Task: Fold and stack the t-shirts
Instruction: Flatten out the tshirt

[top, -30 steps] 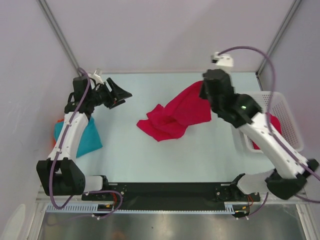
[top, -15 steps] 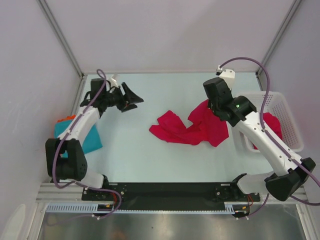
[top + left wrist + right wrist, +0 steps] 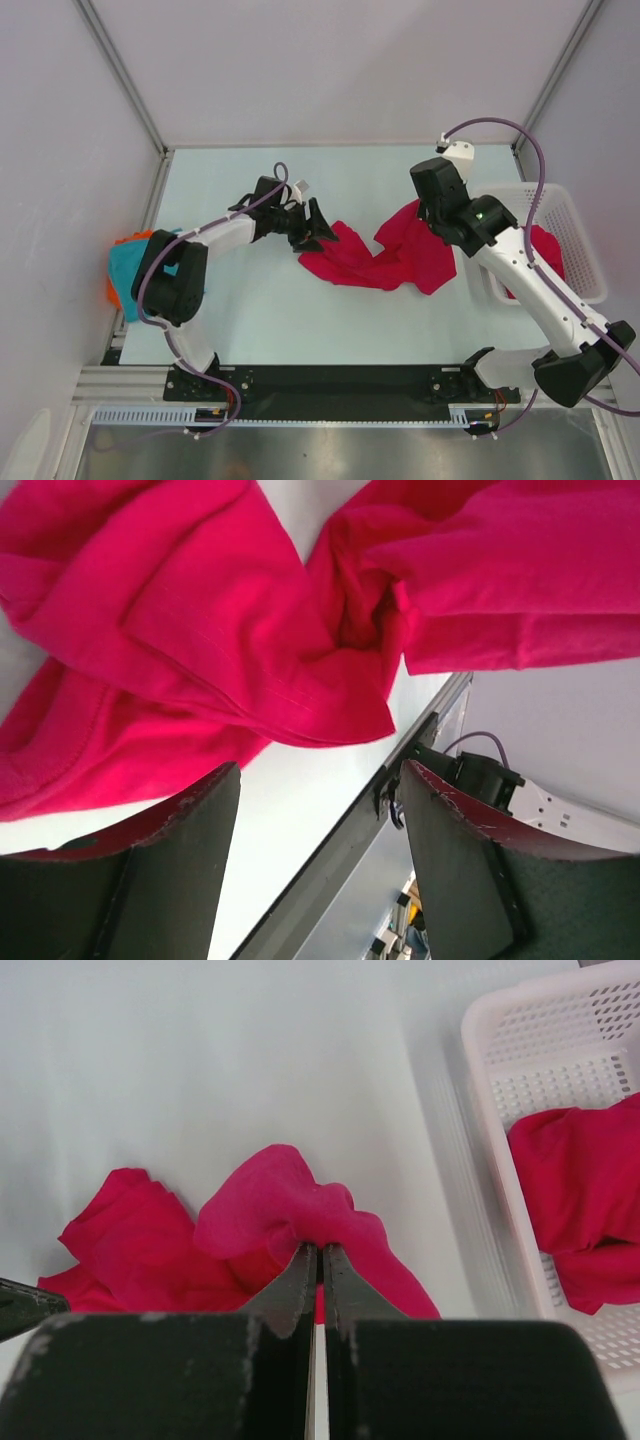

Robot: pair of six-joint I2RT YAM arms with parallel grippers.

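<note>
A crumpled crimson t-shirt (image 3: 375,258) lies in the middle of the table. My right gripper (image 3: 422,212) is shut on a raised fold at its right end, and the right wrist view shows the cloth (image 3: 290,1215) pinched at the fingertips of that gripper (image 3: 320,1250). My left gripper (image 3: 318,228) stands open at the shirt's left edge, with nothing between its jaws. In the left wrist view the shirt (image 3: 200,630) lies just past this gripper (image 3: 320,770). A second crimson t-shirt (image 3: 545,250) lies in the basket. A teal t-shirt (image 3: 125,275) sits at the table's left edge.
The white mesh basket (image 3: 580,215) stands at the right edge of the table, and its rim (image 3: 520,1020) is close to my right gripper. Something orange (image 3: 122,242) shows beside the teal t-shirt. Frame posts rise at the back corners.
My left arm swung right from the back left over to the shirt's left edge, jaws still open. The right gripper lowered its end, and the shirt shifted right and bunched up.
</note>
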